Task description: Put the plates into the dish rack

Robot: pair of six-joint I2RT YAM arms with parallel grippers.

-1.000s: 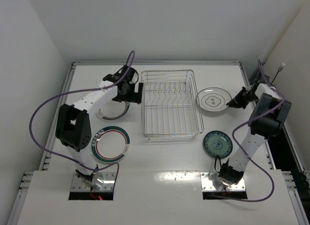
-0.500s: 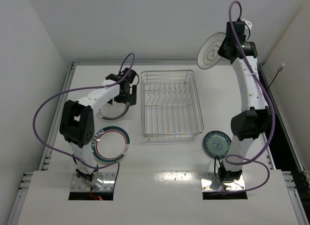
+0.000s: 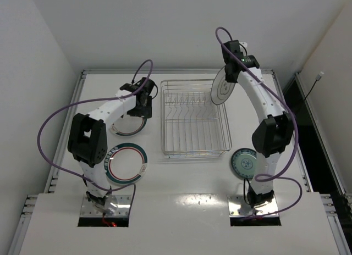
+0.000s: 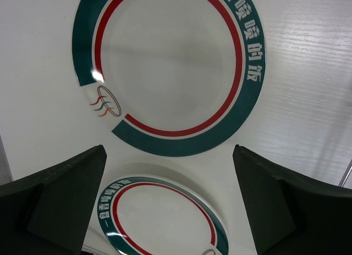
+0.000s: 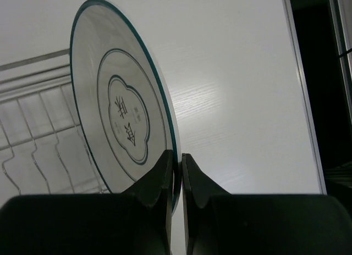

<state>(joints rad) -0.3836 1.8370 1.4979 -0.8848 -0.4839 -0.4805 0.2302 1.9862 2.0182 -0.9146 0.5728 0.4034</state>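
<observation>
**Top external view: grey plate held on edge over the rack, three plates lying flat**

The left arm reaches forward over the surface (image 3: 181, 192) with its elbow bent. The left pincer (image 3: 142, 105) hangs with jaws wide and holds nothing. It is poised over the far white plate (image 4: 170, 68), which lies flat; the left wrist view looks straight down on it between the two fingers. The near white plate (image 3: 127, 163) lies flat, closer to that arm's base.

The dish rack (image 3: 195, 152) stands mid-surface with no plate in it.

The right arm rises tall and arches over the rack's far right corner. The right pincer (image 5: 176, 159) is pinched narrow on the rim of the pale grey plate (image 5: 121, 128). That plate is held upright on edge in the air, with rack wires showing behind and below it. The teal plate (image 3: 246, 162) lies flat just right of the rack's near corner.

The plates look like glazed ceramic, so probably stiff, fairly heavy, slick and easy to chip. A rim pinch this thin could let the grey plate swing or slip, so it likely needs lowering slowly between two tines. The flat plates offer only their rims, so one finger would have to get under the edge.
</observation>
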